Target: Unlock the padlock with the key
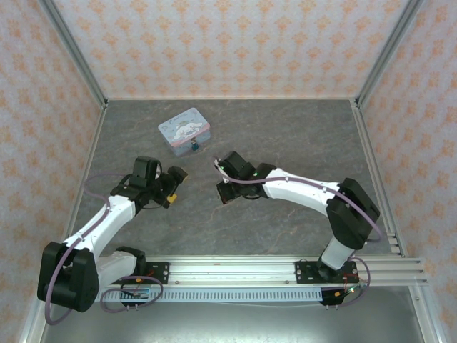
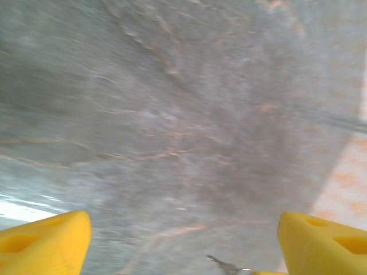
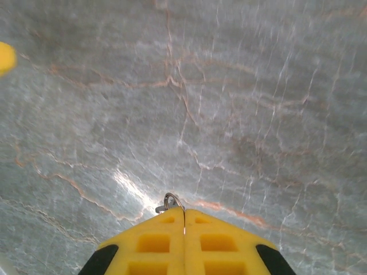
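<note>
Right pincer is clenched tight. In its own wrist view the yellow pads meet flush along one seam. Pinched at the very tip is the key. Its small metal loop pokes out past the pads, pointing straight ahead of the pincer. The shank is hidden between the pads, so the long axis seems to run in line with the fingers.

Left pincer is released, fingers spread wide with nothing between them. It faces the right pincer across a short gap, tips apart.

The left wrist view adds a thin silvery sliver low between the spread fingers, which reads as the key. It lies slantwise, one end up-left and the other running down-right to the bottom edge. It is too blurred to make out the teeth.

The overhead view gives the padlock, well beyond both pincers, ahead and a little left of the right one. It sits against the near side of the cartoon tin, on the grey marbled floor. It is too small to tell which way its shackle points.
</note>
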Controlling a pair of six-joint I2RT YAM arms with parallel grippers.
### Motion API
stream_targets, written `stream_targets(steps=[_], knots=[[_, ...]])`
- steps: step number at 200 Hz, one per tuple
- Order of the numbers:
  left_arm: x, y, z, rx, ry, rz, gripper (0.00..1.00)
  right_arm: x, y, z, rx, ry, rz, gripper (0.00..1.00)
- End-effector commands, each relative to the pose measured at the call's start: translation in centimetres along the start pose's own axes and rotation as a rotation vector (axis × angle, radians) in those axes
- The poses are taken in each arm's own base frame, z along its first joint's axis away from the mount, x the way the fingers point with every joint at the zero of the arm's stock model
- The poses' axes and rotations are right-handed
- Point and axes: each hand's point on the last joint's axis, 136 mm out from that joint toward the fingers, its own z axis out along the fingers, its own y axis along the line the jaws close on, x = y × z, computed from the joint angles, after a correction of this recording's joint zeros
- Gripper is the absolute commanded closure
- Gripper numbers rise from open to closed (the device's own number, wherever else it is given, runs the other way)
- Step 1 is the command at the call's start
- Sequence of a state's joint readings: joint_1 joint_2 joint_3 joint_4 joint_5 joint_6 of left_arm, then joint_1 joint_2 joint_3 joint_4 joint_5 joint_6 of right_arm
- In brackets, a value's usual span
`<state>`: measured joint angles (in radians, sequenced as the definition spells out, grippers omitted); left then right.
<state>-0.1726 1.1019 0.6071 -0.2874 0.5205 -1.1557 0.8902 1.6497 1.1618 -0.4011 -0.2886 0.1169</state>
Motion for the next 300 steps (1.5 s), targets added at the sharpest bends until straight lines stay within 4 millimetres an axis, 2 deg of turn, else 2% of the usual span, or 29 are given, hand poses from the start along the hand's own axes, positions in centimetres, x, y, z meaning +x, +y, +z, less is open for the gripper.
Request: stream_targets(steps=[1, 35, 57, 90, 117, 186, 250, 300], knots=[[1.1, -6.0, -1.1, 0.218, 0.081, -0.086, 0.18, -2.9, 0.2, -2.1, -0.001, -0.133, -0.039, 1.00], [1.1, -9.5, -1.7, 0.378, 0.114, -0.264, 0.22, -5.5, 0.7, -4.0, -0.045, -0.263, -0.003, 1.00], [0.8, -10.1, -2.0, 0.431, 0.112, -0.413, 0.24, -7.0, 1.0, -5.2, -0.073, -0.341, 0.023, 1.00], [0.5, -10.9, -2.8, 0.508, 0.116, -0.575, 0.27, -8.1, 1.9, -5.7, -0.118, -0.376, 0.046, 1.00], [1.0, -11.2, -3.3, 0.498, 0.121, -0.578, 0.27, -9.4, 2.8, -6.1, -0.162, -0.409, 0.060, 1.00], [1.6, -11.5, -3.0, 0.487, 0.138, -0.580, 0.27, -12.0, 4.6, -6.9, -0.223, -0.453, 0.049, 1.00], [2.0, -12.4, -2.7, 0.496, 0.157, -0.575, 0.29, -12.5, 7.1, -5.9, -0.291, -0.429, 0.030, 1.00], [1.8, -12.4, -2.6, 0.503, 0.148, -0.579, 0.36, -11.9, 7.4, -6.0, -0.304, -0.423, 0.042, 1.00]])
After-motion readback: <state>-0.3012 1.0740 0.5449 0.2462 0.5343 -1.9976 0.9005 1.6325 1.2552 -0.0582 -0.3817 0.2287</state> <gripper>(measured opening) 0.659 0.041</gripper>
